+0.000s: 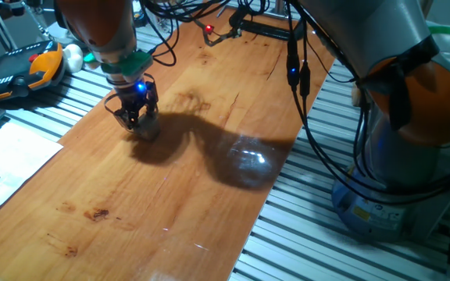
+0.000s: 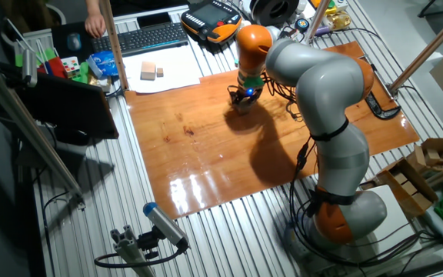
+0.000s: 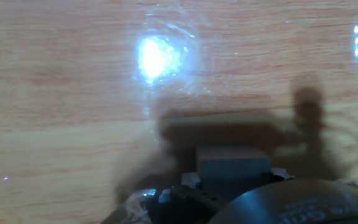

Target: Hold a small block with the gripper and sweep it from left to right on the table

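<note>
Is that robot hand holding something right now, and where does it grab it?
Yes: the tool pinches a small block by its sides, low on the table.

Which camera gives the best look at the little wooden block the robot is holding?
The hand view: the small block fills the lower middle, just ahead of the gripper. In one fixed view it is a shadowed lump under the gripper. In the other fixed view it is too small to make out.

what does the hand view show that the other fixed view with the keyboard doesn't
Only the hand view shows the small block at the claw, right at the table, with its shadow beyond. Only the fixed view shows the whole arm, the keyboard and pale blocks on white paper. Both share the claw and reddish board.
</note>
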You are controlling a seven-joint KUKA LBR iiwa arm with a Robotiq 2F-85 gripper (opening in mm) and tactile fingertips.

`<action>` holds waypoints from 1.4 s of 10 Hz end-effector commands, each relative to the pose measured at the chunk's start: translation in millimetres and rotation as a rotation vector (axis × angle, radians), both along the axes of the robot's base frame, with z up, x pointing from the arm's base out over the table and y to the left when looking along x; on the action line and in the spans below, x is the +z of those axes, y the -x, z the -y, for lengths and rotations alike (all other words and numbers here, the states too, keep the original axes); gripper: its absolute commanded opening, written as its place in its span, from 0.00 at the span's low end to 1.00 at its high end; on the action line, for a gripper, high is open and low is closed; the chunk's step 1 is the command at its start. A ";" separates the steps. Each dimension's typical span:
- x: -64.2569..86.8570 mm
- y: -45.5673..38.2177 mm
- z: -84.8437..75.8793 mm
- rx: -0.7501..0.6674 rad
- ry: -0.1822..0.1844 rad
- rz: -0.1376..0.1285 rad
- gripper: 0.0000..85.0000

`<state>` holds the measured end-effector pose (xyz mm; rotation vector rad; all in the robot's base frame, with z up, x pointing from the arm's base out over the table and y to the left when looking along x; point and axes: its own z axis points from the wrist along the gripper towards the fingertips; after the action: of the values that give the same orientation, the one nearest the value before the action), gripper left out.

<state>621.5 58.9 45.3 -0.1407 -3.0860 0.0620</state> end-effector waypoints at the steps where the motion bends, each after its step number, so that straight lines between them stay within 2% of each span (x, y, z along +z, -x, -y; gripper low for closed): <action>1: -0.9 1.8 -5.8 -0.005 -0.001 -0.003 0.39; 5: -2.6 8.2 -22.9 -0.030 0.002 0.005 0.38; 11: 1.8 12.6 -42.1 -0.065 0.004 -0.006 0.39; 13: 4.0 14.7 -50.9 -0.086 0.012 -0.004 0.42; 14: 3.9 16.8 -56.4 -0.100 0.015 0.000 0.46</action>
<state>604.1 115.7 48.6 -0.2940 -3.0730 0.0822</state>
